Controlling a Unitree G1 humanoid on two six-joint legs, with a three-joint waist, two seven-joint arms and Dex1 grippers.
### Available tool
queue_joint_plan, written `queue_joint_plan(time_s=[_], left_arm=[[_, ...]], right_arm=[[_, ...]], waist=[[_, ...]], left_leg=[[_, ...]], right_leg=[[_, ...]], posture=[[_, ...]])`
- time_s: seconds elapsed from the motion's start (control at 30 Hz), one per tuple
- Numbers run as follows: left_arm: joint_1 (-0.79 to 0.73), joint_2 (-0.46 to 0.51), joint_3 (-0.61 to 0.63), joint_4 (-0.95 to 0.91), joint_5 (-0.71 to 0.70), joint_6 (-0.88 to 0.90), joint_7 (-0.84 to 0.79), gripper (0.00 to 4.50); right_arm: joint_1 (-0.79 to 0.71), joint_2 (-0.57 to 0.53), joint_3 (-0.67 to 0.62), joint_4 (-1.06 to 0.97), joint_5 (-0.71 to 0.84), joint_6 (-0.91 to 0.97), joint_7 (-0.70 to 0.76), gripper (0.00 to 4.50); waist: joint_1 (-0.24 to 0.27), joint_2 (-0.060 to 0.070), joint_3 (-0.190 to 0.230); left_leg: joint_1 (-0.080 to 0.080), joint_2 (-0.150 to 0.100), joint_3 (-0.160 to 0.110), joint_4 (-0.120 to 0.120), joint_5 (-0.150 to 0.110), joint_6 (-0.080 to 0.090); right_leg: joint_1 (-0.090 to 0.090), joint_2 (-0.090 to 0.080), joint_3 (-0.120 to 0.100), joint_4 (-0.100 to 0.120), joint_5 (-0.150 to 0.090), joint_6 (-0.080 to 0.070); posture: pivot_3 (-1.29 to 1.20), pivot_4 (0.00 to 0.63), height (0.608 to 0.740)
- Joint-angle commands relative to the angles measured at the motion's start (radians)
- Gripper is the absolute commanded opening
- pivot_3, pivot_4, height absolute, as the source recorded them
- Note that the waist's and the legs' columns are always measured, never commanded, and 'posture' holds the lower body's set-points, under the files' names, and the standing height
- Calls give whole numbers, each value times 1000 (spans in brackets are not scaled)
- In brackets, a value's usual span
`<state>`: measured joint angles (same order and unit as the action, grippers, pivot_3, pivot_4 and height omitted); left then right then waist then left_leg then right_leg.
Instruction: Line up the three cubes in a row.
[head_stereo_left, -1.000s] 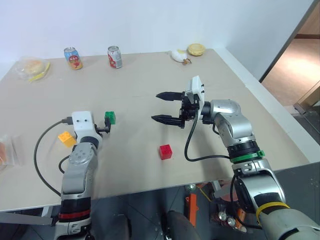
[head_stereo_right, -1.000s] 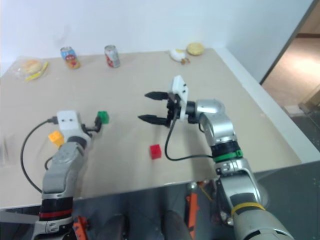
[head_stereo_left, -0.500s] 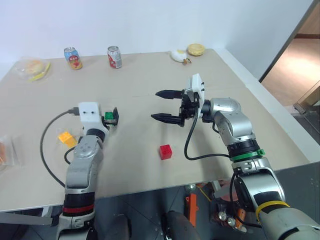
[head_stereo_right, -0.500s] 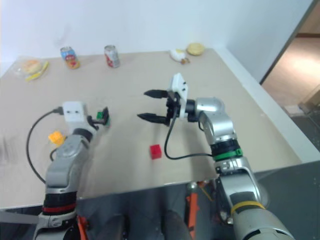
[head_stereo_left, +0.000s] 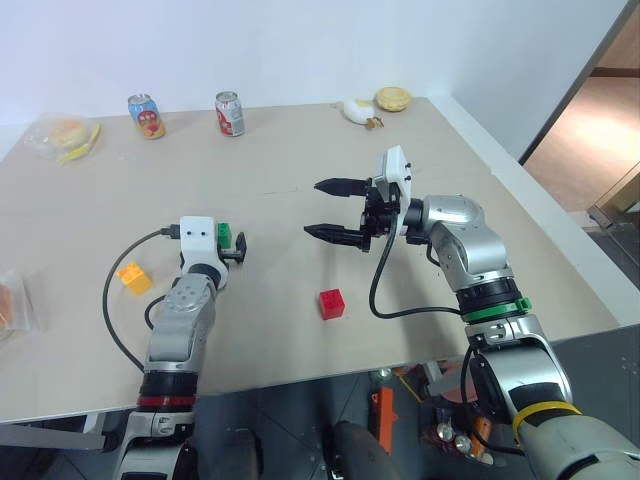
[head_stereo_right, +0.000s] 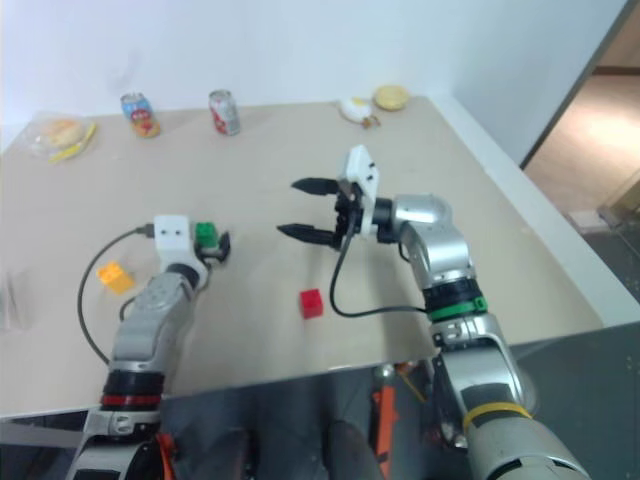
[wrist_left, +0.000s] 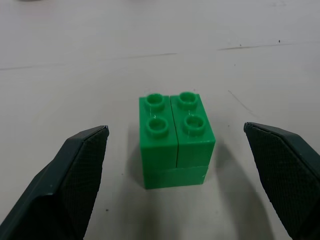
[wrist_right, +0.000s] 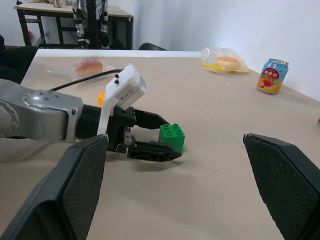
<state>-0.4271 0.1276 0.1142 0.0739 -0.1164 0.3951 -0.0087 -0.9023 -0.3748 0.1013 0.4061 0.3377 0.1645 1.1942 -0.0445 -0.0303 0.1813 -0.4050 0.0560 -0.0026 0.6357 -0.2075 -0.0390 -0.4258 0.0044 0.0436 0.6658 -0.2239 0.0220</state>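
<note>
The green cube (wrist_left: 175, 137) sits on the table between the two fingers of my left gripper (head_stereo_left: 232, 243), which is open with a gap showing on each side of the cube. The yellow-orange cube (head_stereo_left: 131, 278) lies to the left of that arm, by its cable. Nearer the table's front edge, the red cube (head_stereo_left: 331, 303) rests alone in the middle. My right gripper (head_stereo_left: 328, 208) hovers above the table beyond the red cube, pointing left, open and empty. In the right wrist view the green cube (wrist_right: 172, 136) stands against the left gripper's fingers (wrist_right: 152, 150).
Two soda cans (head_stereo_left: 146, 116) (head_stereo_left: 229, 113) stand along the back edge, with a bagged bun (head_stereo_left: 65, 135) at back left. A bun (head_stereo_left: 392, 98) and a white item (head_stereo_left: 357, 111) lie at back right. A wrapped item (head_stereo_left: 10, 300) is at the left edge.
My left gripper has moved rightward and forward from beside the green cube until its fingers straddle it. The right arm has stayed still.
</note>
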Motion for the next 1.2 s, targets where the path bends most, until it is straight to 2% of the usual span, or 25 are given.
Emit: queue_joint_plan(time_s=[0.03, 0.2, 0.4, 0.47, 0.6, 0.77, 0.9, 1.0, 1.2], left_arm=[[-25, -2, 0, -5, 8, -28, 4, 3067], [-28, -8, -6, 6, 10, -37, 0, 1315], [-30, -5, 11, 19, -1, -39, -2, 1289], [-27, 18, 3, 1, -32, -50, -79, 1289], [21, 146, -62, -126, -176, -86, -472, 1289], [137, 392, -139, -219, -283, -184, -963, 1289], [122, 451, -182, -143, -258, -242, -1082, 1289], [107, 444, -215, -118, -255, -243, -1128, 1289], [100, 441, -250, -100, -250, -230, -1171, 1289]], right_arm=[[-14, -10, -33, -47, 16, -5, -3, 4500], [-8, -16, -35, -58, 21, 2, -2, 4500], [1, -22, -36, -74, 27, 11, 1, 4500], [28, -41, -34, -122, 44, 33, 24, 4500], [94, -125, -38, -277, 114, 130, 97, 4500], [143, -223, -30, -408, 185, 234, 176, 4500], [160, -264, -29, -428, 182, 241, 190, 4500], [180, -282, -35, -447, 182, 251, 186, 4500], [220, -297, -49, -487, 189, 265, 154, 4500]], waist=[[0, 0, 0], [0, 0, 0], [0, 0, 0], [0, 0, 0], [0, 0, 0], [-3, 0, 0], [-1, 1, 0], [0, 1, 0], [0, 1, 0]], left_leg=[[0, 0, 0, 0, 0, 0], [0, 0, 0, 0, 0, 0], [0, 0, 0, 0, 0, 0], [0, 0, 0, 0, 0, 0], [-1, 0, 0, 0, 0, 0], [0, 1, 2, -2, -1, -1], [2, 1, 1, -3, -1, -1], [1, 1, 1, -2, 0, 0], [0, 1, 1, -1, -1, 1]], right_leg=[[0, 0, 0, 0, 0, 0], [0, 0, 0, 0, 0, 0], [0, 0, 0, 0, 0, 0], [0, 0, 0, 0, 0, 0], [-1, 0, 0, 0, -1, 1], [-1, 0, 2, -1, -3, 0], [-1, 1, 1, 0, -4, -3], [0, 2, 2, 0, -6, -6], [-1, 2, 4, 0, -4, -1]], posture=[[0, 150, 740], [0, 150, 740], [0, 150, 740], [0, 150, 740], [0, 150, 740], [0, 150, 740], [0, 150, 740], [0, 150, 740], [0, 150, 740]])
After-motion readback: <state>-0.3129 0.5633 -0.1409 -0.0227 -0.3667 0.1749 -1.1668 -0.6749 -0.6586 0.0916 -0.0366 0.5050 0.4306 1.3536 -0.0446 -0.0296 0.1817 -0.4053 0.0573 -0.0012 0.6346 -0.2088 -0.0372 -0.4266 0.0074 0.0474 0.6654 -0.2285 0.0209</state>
